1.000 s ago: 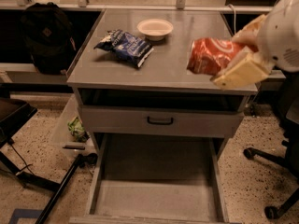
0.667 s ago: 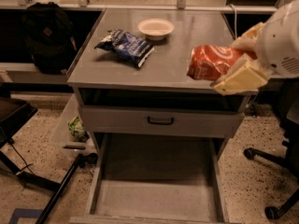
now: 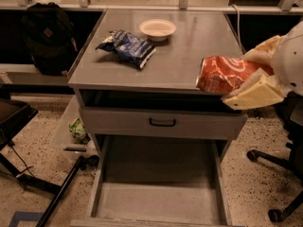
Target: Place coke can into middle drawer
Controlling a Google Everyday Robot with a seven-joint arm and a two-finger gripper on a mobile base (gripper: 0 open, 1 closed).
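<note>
My gripper point(image 3: 246, 77) reaches in from the right edge, its two cream fingers point(image 3: 253, 96) shut on the coke can point(image 3: 222, 74). The dented red can with white lettering lies on its side in the grip, silver end to the left, held over the cabinet top's front right corner. The middle drawer point(image 3: 158, 200) is pulled out below, a wide grey tray with a bare floor, lower and to the left of the can.
A blue chip bag point(image 3: 127, 46) and a white bowl point(image 3: 157, 29) lie on the cabinet top point(image 3: 189, 51). A shut drawer front with a black handle point(image 3: 162, 122) is above the open tray. A black backpack point(image 3: 47, 37) stands left, chair legs point(image 3: 279, 178) right.
The gripper with the can has moved slightly toward the front edge of the cabinet top and a little lower. Nothing else has moved.
</note>
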